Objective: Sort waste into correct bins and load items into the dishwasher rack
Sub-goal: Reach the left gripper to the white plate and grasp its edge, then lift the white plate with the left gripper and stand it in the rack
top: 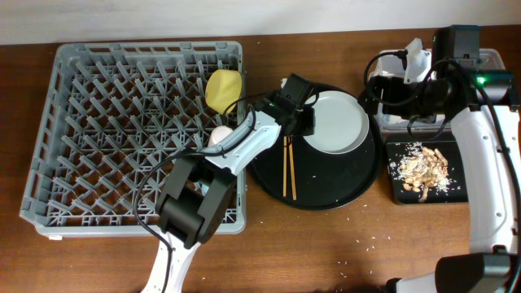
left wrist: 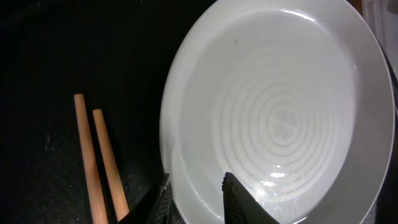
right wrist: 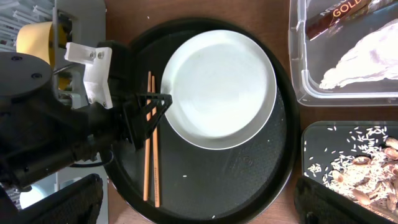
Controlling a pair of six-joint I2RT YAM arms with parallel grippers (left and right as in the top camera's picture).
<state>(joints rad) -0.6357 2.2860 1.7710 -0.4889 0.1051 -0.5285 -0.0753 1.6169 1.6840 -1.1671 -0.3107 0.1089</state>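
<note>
The round grey-white plate (top: 340, 122) lies on the large round black tray (top: 326, 194), with the wooden chopsticks (top: 288, 167) to its left. My left gripper (top: 308, 122) is closing and straddles the plate's left rim (left wrist: 199, 199), one finger outside and one on the plate (left wrist: 280, 106). The chopsticks (left wrist: 99, 162) lie just beside it. The yellow bowl (top: 224, 89) stands in the grey dishwasher rack (top: 98, 130). My right gripper (right wrist: 199, 211) is open and empty, high over the tray. The clear tub (right wrist: 298, 62) holds the snack wrapper (right wrist: 339, 15) and napkin (right wrist: 367, 56). Food scraps (top: 422, 167) lie in the flat black tray (top: 399, 194).
My left arm reaches over the rack's right edge, hiding part of it. A pale cup-like shape (top: 220, 134) shows in the rack under that arm. My right arm (top: 488, 163) stands along the table's right side, beside the bins.
</note>
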